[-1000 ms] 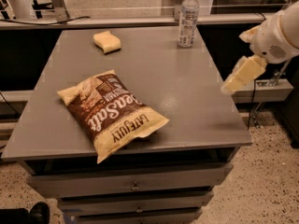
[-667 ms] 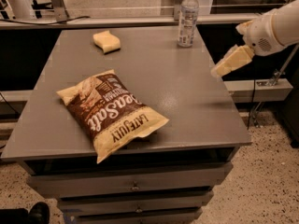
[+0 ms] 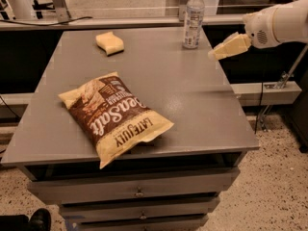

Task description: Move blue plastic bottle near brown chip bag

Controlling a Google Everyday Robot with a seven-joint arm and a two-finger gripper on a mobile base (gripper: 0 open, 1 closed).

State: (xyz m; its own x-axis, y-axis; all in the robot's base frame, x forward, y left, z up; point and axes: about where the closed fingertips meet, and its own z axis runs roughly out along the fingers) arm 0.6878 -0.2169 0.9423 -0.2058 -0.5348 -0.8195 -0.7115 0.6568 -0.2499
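The blue plastic bottle [image 3: 193, 18], clear with a white cap and a pale label, stands upright at the far right of the grey table [image 3: 192, 105]. The brown chip bag [image 3: 114, 117], dark brown with white "Sea Salt" script and cream ends, lies flat at the front left. My gripper [image 3: 216, 53], with cream-coloured fingers on a white arm, reaches in from the right. It hovers over the table's right edge, a little right of and nearer than the bottle, apart from it, and holds nothing.
A small yellow sponge [image 3: 109, 43] lies at the far left of the table. Drawers [image 3: 139, 192] sit under the tabletop. A ledge and railing run behind the table. Speckled floor lies to the right.
My gripper has moved back and to the left, from beside the table's right edge toward the bottle. The bottle, bag and sponge have not moved.
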